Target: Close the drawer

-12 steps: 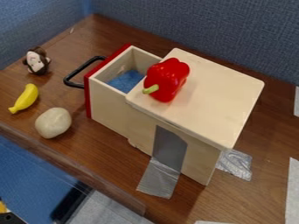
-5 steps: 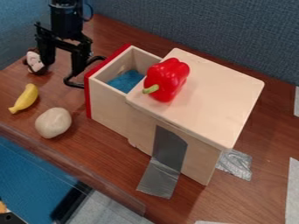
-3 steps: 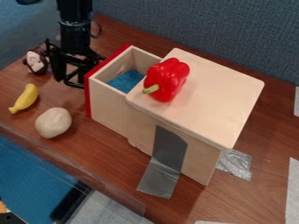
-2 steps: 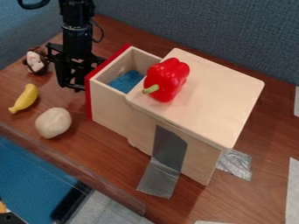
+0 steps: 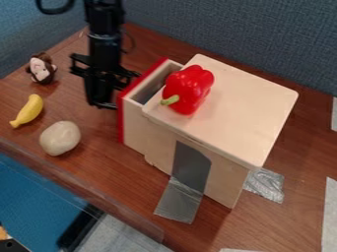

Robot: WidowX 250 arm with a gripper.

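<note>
The gripper (image 5: 103,100) hangs low at the drawer's left, close against its red front (image 5: 121,118). The drawer (image 5: 135,129) is partly out of the wooden box (image 5: 231,110), with a narrow strip of its inside showing. Its black handle is mostly hidden by the gripper.
A red pepper (image 5: 188,87) lies on top of the box, near its left edge. Left of the drawer are a monkey toy (image 5: 41,69), a yellow banana (image 5: 28,111) and a pale stone-like object (image 5: 60,138). Silver tape (image 5: 180,199) runs from the box to the table.
After coming in from the top, the gripper has moved down and right to the drawer front. The drawer has slid right, farther into the box, and less of its inside shows.
</note>
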